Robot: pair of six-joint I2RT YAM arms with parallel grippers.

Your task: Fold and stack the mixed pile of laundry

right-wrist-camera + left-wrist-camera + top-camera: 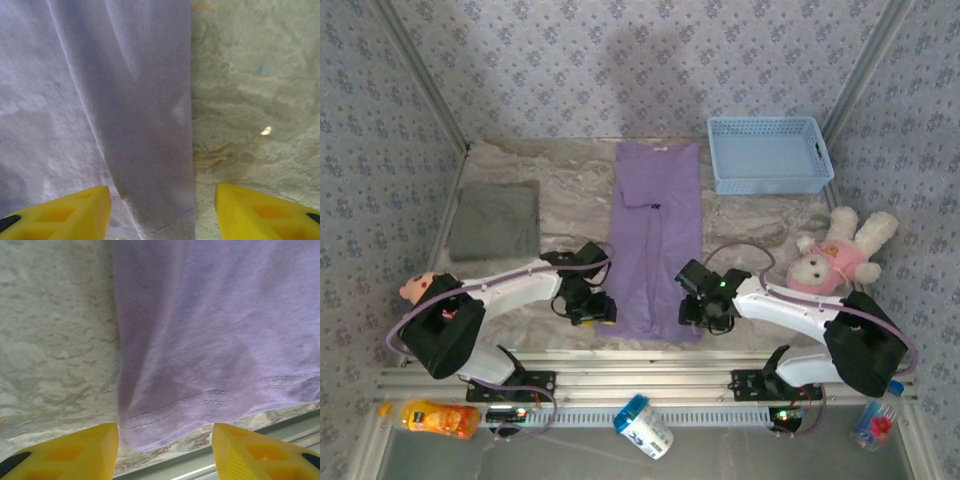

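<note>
As our left and right jaws stand open astride the purple shirt [654, 240], we may pinch one layer. That skews the fold.

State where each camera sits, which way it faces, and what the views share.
Top: above, behind the arms, looking down on the table, left gripper and right gripper.
Left wrist: on the left arm, facing down at the shirt, near left corner; yellow fingers show.
Right wrist: facing down at the shirt, near right corner; yellow fingers show.
Shared by all: the shirt.
</note>
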